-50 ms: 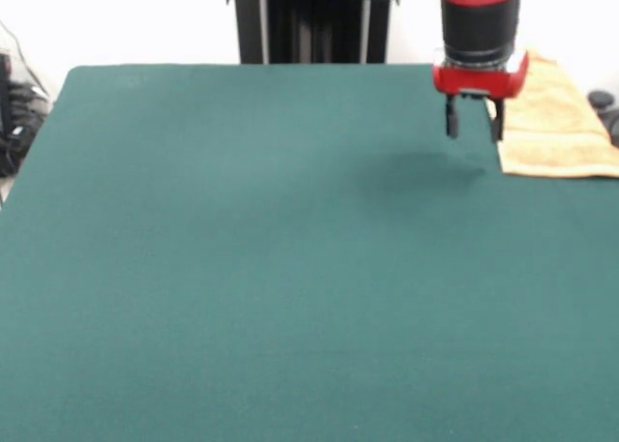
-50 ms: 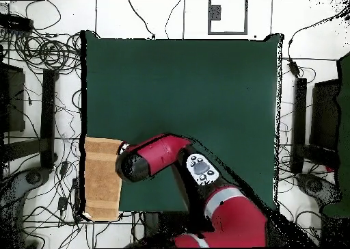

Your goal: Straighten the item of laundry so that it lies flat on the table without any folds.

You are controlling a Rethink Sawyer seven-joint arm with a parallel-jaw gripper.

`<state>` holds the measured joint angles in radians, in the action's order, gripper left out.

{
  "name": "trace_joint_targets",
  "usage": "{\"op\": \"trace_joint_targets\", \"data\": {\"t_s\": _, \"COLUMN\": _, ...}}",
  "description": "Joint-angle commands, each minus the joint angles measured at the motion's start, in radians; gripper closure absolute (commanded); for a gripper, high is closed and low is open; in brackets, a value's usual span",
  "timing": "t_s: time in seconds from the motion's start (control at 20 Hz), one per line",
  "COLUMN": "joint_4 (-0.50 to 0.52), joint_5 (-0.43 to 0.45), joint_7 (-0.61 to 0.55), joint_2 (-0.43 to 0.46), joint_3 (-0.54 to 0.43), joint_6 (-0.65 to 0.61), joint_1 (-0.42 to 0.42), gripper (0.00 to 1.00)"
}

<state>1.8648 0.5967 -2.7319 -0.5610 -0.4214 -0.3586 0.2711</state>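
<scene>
Towel (image 1: 556,123) lies at the far right edge of the green bench (image 1: 271,268), tool (image 1: 474,125) hanging just left of it, fingers spread, empty, clear of the cloth.

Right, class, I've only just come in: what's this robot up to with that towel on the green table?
A red and black robot arm is working on a tan-orange towel lying at one edge of the green table. Its gripper hangs with the fingers open beside the towel's edge, holding nothing. From overhead, the towel lies at the table's corner nearest the robot, partly over the edge. It looks fairly flat there, though the arm hides part of it.
</scene>
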Motion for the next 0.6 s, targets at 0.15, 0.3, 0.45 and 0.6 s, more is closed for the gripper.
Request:
{"op": "trace_joint_targets", "data": {"t_s": 0.15, "joint_4": 0.108, "joint_5": 0.093, "joint_7": 0.143, "joint_2": -0.05, "joint_3": 0.008, "joint_6": -0.064, "joint_1": 0.0, "gripper": 0.0}}
{"op": "trace_joint_targets", "data": {"t_s": 0.3, "joint_4": 0.103, "joint_5": 0.104, "joint_7": 0.135, "joint_2": -0.036, "joint_3": 0.005, "joint_6": -0.059, "joint_1": 0.006, "gripper": 0.0}}
{"op": "trace_joint_targets", "data": {"t_s": 0.45, "joint_4": 0.102, "joint_5": 0.096, "joint_7": 0.116, "joint_2": -0.03, "joint_3": -0.008, "joint_6": -0.059, "joint_1": 0.002, "gripper": 0.0}}
{"op": "trace_joint_targets", "data": {"t_s": 0.6, "joint_4": 0.098, "joint_5": 0.059, "joint_7": 0.077, "joint_2": -0.003, "joint_3": -0.038, "joint_6": -0.042, "joint_1": -0.012, "gripper": 0.0}}
